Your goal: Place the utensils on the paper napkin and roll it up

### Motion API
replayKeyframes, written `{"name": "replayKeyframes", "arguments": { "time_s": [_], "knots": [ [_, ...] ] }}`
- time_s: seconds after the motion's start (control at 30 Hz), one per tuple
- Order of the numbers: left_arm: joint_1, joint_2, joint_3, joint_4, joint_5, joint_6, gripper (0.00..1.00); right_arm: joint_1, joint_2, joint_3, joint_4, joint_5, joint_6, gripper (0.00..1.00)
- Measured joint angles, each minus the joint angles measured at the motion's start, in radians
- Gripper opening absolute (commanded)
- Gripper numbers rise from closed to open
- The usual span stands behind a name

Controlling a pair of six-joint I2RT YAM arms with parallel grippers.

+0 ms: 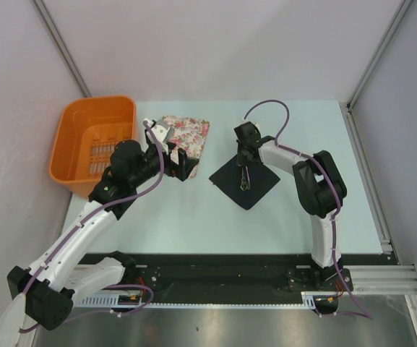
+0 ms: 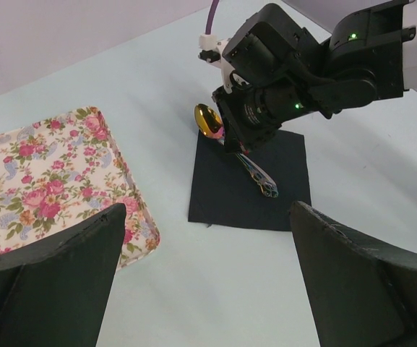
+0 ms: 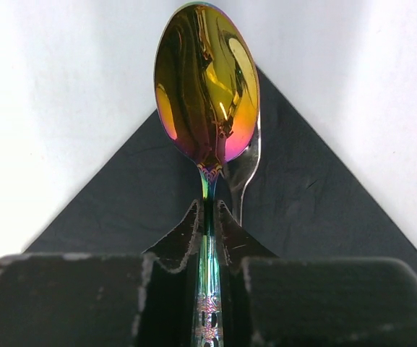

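At the table's (image 1: pixel 194 217) 10 o'clock corner in the top view stands an orange basket (image 1: pixel 92 141), and just beside it toward 3 o'clock lies a floral tray (image 1: pixel 188 132), flat. The left gripper (image 1: pixel 183 166) hovers over the tray's 6 o'clock edge with its jaws spread wide and nothing between them. Near the table's middle the black napkin (image 1: pixel 260 189) lies flat, turned as a diamond with corners at 12, 3, 6 and 9 o'clock, well apart from the tray. On it lies the spoon (image 3: pixel 207 87), its handle running along the napkin from 12 toward 6 o'clock. In the right wrist view its gold, rainbow-tinted bowl points to 12 o'clock and reaches past the napkin's corner over the bare table. The right gripper (image 3: pixel 209 217) stands over the napkin's 12 o'clock half, jaws closed narrowly on the handle just below the bowl's neck. The handle bears fine engraved ornament, not readable as lettering. A silver-grey sliver shows at 3 o'clock of the neck; whether it is a second utensil or a reflection I cannot tell.
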Motion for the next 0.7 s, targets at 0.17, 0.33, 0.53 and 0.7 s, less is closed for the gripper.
{"name": "replayKeyframes", "arguments": {
  "time_s": [0.17, 0.33, 0.53, 0.7],
  "knots": [
    [0.0, 0.0, -0.016, 0.015, 0.0, 0.001, 1.0, -0.013, 0.002, 0.0, 0.009, 0.0, 0.003, 0.13],
    [0.0, 0.001, -0.024, 0.014, 0.002, 0.001, 1.0, -0.019, 0.012, 0.0, 0.016, -0.003, 0.014, 0.14],
    [0.0, 0.001, -0.024, 0.024, 0.005, 0.001, 1.0, -0.022, 0.016, 0.0, 0.024, -0.017, 0.021, 0.16],
    [0.0, 0.001, -0.037, 0.04, 0.008, 0.002, 1.0, -0.021, 0.026, 0.0, 0.026, -0.02, 0.024, 0.17]
  ]
}}
